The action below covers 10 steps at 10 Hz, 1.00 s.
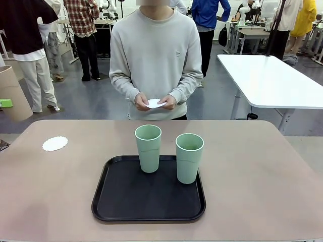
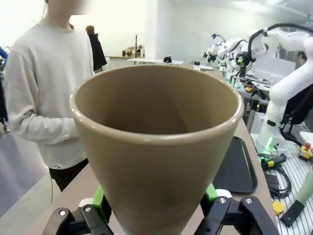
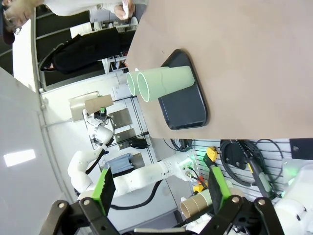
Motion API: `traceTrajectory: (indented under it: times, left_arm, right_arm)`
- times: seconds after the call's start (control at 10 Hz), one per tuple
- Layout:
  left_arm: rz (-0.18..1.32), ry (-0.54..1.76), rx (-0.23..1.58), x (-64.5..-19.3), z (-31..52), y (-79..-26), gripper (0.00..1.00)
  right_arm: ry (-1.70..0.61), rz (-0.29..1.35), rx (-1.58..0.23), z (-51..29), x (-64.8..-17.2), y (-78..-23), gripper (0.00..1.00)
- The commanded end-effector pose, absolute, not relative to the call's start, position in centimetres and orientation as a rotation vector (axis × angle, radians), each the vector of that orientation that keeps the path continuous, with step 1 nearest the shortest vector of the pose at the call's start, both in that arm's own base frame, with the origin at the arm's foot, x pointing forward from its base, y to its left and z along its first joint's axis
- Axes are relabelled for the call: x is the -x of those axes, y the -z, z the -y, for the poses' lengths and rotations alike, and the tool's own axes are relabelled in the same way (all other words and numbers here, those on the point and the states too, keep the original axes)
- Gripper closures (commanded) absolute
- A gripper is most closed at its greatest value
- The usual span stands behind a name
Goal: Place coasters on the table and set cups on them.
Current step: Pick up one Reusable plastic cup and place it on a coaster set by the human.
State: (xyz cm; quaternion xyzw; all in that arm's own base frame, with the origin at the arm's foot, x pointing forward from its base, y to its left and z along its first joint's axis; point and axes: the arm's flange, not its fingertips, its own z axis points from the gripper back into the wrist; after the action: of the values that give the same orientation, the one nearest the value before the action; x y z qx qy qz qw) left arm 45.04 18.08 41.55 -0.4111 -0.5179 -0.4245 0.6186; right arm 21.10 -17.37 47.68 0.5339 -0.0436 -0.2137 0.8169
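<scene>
Ideally, the left jaws, clamped on the tan cup (image 2: pixel 156 147), should set it upright, centred on the coaster (image 1: pixel 55 143). The right jaws stand apart, empty.

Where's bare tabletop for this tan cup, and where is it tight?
Bare table right of the black tray, and left of it up to the coaster near the far-left corner. The tray's near half is also free. Tight: the tray's far half, where the left mint cup and right mint cup stand close.
</scene>
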Motion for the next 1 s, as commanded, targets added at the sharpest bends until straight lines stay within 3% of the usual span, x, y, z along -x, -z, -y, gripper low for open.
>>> traceTrajectory:
  times: [0.0,0.4,0.6,0.9]
  left_arm:
    - [1.188,0.956,0.967,-45.2,-19.2,-40.9,0.15]
    - [1.181,0.95,0.954,-45.0,-18.8,-40.4,0.15]
    - [1.092,1.015,1.013,-50.0,-20.7,-38.9,0.15]
    - [0.991,1.045,0.944,-54.0,-19.4,-36.9,0.15]
  right_arm:
    - [0.447,0.098,-1.149,17.4,-21.0,-47.7,0.0]
    - [0.447,0.098,-1.149,17.4,-21.0,-47.7,0.0]
    - [0.447,0.098,-1.149,17.4,-21.0,-47.7,0.0]
    - [0.447,0.098,-1.149,17.4,-21.0,-47.7,0.0]
